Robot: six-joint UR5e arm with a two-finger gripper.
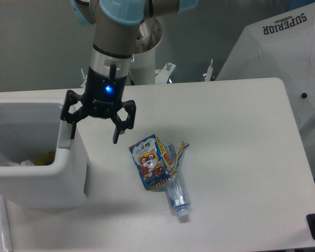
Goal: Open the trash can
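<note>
At the left edge of the table [241, 115] sits the trash can [47, 176], a boxy white bin cut off by the frame on its left side. Its top is open: the interior wall and floor are visible, with some pale crumpled material and a bit of yellow at the bottom. No flat lid covers the opening; where the lid has swung to cannot be told from this view. A grey push tab [66, 140] shows on the bin's right rim.

Gripper [93, 134] hangs directly over that right rim, fingers spread wide and holding nothing. One fingertip [72, 134] is at the tab, touching it or just above it; contact cannot be confirmed. The other finger hangs outside the bin wall, above bare table. Blue status light is lit on the gripper body.

Judgement: the task looks essentially done, since the can is open. Remaining, at most, is to lift clear of the rim.

Just right of the bin, apart from it, lies a crushed clear bottle [177, 195] with a colourful snack wrapper [149, 163] over its upper part. An open white umbrella [283, 58] printed SUPERIOR stands beyond the table's far right corner.
</note>
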